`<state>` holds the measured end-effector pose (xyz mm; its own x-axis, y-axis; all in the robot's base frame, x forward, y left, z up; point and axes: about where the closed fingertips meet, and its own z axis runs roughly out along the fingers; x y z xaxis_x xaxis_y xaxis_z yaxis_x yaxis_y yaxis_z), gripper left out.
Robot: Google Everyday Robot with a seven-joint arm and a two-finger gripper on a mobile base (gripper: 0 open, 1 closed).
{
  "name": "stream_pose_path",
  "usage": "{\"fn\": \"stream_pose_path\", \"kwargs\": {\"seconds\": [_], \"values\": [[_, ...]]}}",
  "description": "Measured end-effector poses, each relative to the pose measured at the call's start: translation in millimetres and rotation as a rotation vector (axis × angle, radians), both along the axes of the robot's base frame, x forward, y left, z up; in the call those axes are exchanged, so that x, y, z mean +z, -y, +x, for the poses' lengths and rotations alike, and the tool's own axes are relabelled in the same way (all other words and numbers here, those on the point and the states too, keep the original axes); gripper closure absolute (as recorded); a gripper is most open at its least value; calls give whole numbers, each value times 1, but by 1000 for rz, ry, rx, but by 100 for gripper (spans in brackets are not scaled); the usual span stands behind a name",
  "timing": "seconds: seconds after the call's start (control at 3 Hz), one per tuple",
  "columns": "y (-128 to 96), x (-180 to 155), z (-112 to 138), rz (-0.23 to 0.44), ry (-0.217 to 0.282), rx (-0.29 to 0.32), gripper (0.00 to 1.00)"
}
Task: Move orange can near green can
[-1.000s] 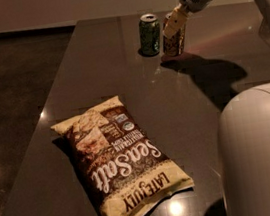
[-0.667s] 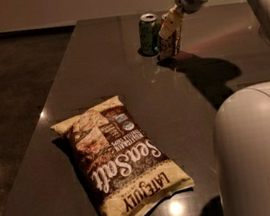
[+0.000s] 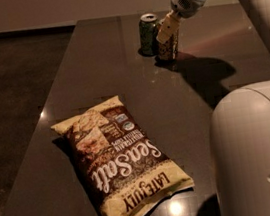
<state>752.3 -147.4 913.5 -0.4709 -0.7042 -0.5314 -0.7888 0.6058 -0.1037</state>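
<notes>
Presently, claw (image 3: 168,26): opening at the upper part of the orange can (image 3: 167,49).
Orange can: upright just beside the green can (image 3: 147,33), at the table's (image 3: 95,75) far end.
Risk: the green can could be toppled if the claw is opened sideways into it.

Arm slanting down from upper right, gripper (image 3: 166,32) on orange can (image 3: 167,50), jaws opening
</notes>
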Motion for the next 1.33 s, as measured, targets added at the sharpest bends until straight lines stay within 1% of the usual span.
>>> {"fn": "stream_pose_path", "kwargs": {"seconds": [0.33,0.67,1.0,1.33], "values": [[-2,-4,-3,4,-14,7,43],[-2,-6,-6,8,-16,13,20],[-5,-11,-4,8,-21,16,0],[-5,-11,-4,8,-21,16,0]]}}
